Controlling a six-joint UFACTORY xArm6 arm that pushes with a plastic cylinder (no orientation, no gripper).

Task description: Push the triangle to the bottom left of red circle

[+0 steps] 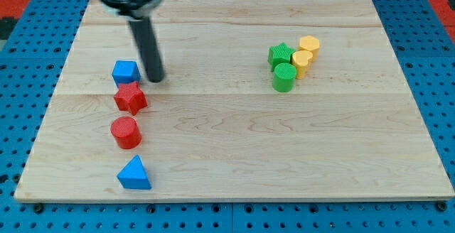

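The blue triangle [134,174] lies near the view's bottom left, just below the red circle [126,131]. A red star [130,98] sits above the circle, and a blue cube-like block [125,72] sits above the star. My tip [156,79] rests on the board just right of the blue block and up-right of the red star, well above the triangle.
A cluster sits at the view's upper right: a green star [280,54], a green cylinder [284,77], a yellow hexagon-like block [309,46] and a yellow block [301,62]. The wooden board [284,148] is edged by blue pegboard.
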